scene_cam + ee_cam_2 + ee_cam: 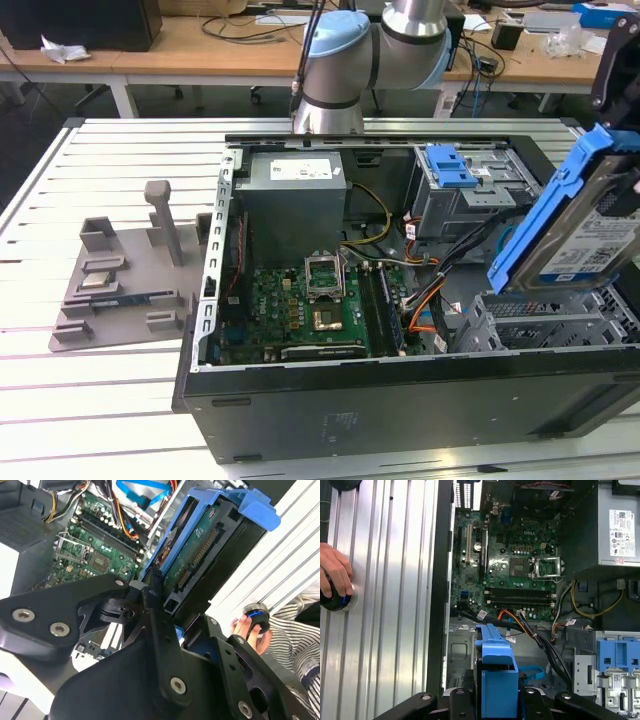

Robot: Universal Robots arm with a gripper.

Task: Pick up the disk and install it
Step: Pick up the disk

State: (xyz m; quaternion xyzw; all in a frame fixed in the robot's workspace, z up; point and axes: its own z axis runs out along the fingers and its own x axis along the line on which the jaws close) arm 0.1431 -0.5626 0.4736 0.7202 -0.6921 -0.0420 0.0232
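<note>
The disk [590, 240], a silver drive with a white-and-blue label in a blue plastic carrier, hangs tilted above the right end of the open computer case [400, 400]. My gripper [622, 160] comes down from the exterior view's upper right and is shut on it. In the second wrist view the black fingers [152, 587] clamp the edge of the disk [200, 550], whose green circuit side and connector show. In the first wrist view the disk's blue carrier [495, 675] stands between the black finger links of my gripper [495, 702]. An empty metal drive cage [545, 320] lies just below the disk.
Inside the case are the green motherboard [310, 310], a grey power-supply box [295, 185], a blue latch [450, 165] on a drive bay, and loose cables [430, 290]. A grey fixture [120, 280] stands at the exterior view's left. A person's hand [335, 575] rests on a round knob beside the case.
</note>
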